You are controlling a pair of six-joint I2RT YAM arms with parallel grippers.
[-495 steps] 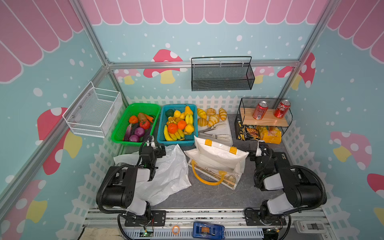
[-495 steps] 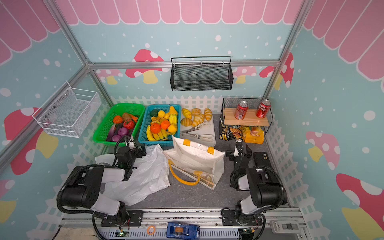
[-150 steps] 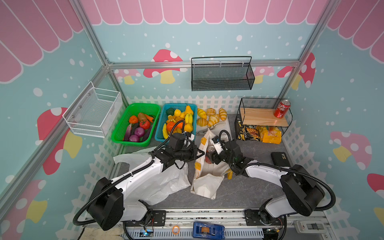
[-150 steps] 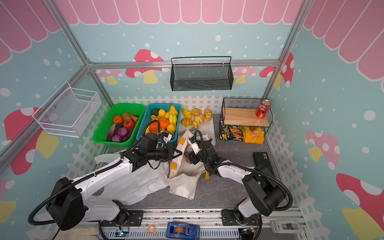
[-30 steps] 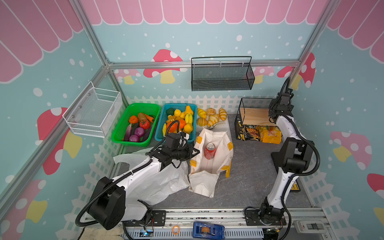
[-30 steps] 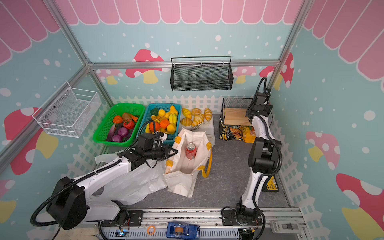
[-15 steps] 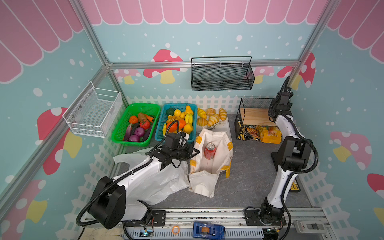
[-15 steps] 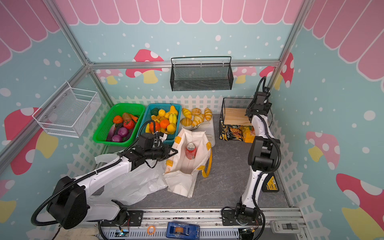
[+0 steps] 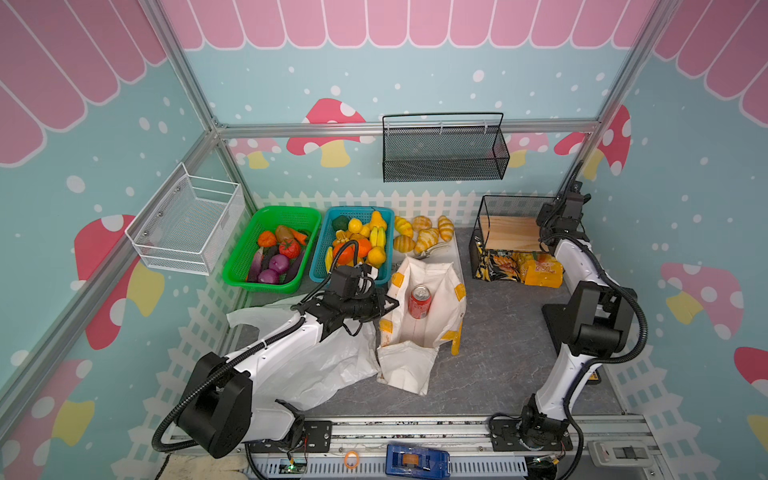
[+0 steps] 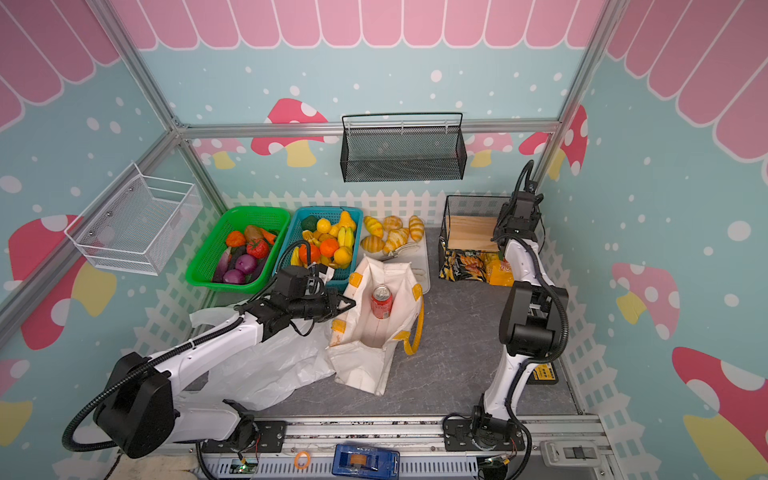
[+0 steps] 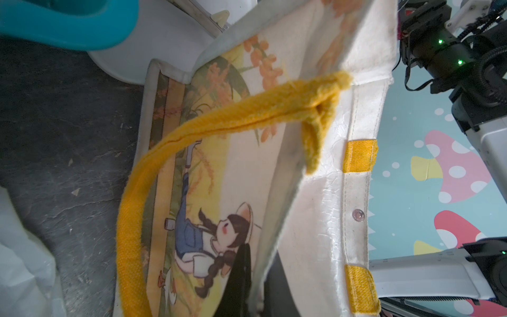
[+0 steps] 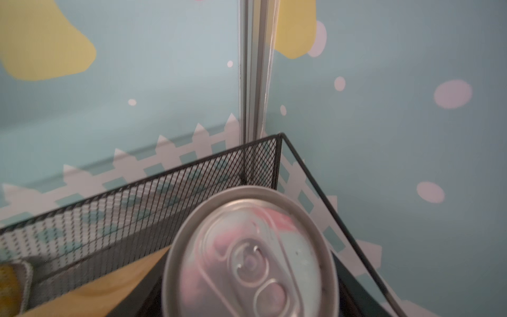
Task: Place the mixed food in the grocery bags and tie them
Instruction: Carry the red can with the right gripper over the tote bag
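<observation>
One red soda can stands inside the white tote with yellow handles. My left gripper is shut on the tote's rim. The crinkly white plastic bag lies under that arm. At the back right my right gripper reaches into the black wire shelf. It is shut round a second soda can, which the top views hide. The tomato and two purple onions lie in the green basket.
A blue basket of yellow and orange fruit stands next to the green one. Croissants lie on a white tray behind the tote. Snack packets fill the shelf's lower level. A black basket and a white wire basket hang on the walls.
Five seconds ago my right gripper was at the tote; it has since gone to the wire shelf, leaving a can in the tote. Over the last second my left arm has hardly moved, but the right one is moving.
</observation>
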